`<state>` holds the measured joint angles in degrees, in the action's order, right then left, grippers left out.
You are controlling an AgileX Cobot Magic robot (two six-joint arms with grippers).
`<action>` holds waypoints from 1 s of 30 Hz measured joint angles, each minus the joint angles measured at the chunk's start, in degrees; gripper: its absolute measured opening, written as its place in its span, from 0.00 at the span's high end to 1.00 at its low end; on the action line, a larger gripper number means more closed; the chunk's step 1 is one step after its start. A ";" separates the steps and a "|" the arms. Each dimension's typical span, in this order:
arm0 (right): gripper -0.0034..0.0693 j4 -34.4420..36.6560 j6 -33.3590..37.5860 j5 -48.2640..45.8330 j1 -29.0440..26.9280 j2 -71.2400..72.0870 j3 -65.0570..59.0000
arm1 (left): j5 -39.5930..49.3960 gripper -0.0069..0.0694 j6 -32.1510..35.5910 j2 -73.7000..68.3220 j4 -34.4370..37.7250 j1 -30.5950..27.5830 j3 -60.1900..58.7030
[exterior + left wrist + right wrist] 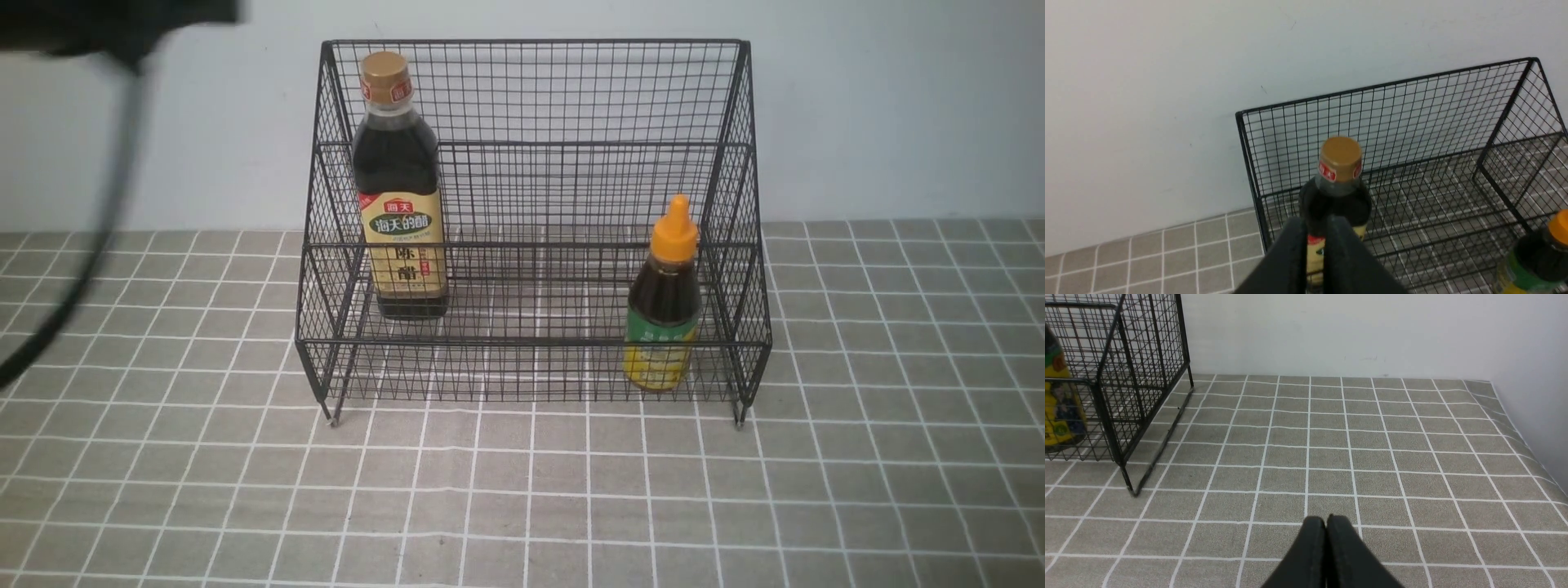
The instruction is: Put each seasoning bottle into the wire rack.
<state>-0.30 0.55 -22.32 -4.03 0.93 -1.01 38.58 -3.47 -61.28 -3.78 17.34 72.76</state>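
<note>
Both the tall gold-capped dark-liquid bottle [400, 188] and the small orange-nozzle bottle [665, 298] stand inside the black wire-mesh rack [531, 90], both arms' fingers [1316, 232] pressed together holding nothing, so apparently only retreat remains.

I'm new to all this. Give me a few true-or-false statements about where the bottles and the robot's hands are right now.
1. Both bottles stand upright inside the rack. True.
2. The tall bottle sits on the same shelf as the small bottle. False: the tall one stands a step higher.
3. The small bottle has a gold cap. False: its cap is orange; the tall one's is gold.
4. The right hand is shut and holds nothing. True.
5. The left hand is gripping the tall bottle. False: its fingers are closed together, apart from the bottle.
</note>
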 joint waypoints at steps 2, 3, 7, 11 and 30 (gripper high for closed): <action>0.97 0.30 0.00 0.00 0.00 0.00 0.00 | 0.36 0.91 -0.48 5.32 0.17 0.00 -4.55; 0.97 0.00 0.00 0.00 0.00 0.00 0.00 | 0.36 0.92 -0.60 8.83 0.40 0.00 -7.87; 0.97 0.00 0.00 0.00 0.00 0.00 0.00 | 0.47 0.92 -0.78 19.28 1.29 0.00 -18.18; 0.97 0.00 0.00 0.00 0.00 0.00 0.00 | 0.76 0.92 -0.79 26.67 1.47 0.00 -24.57; 0.97 0.00 0.00 0.00 0.00 0.00 0.00 | -3.08 0.92 -0.44 52.31 -1.27 -3.12 -43.52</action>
<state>-0.30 0.55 -22.32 -4.03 0.93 -1.01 35.50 -3.91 -8.97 -5.05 14.22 29.25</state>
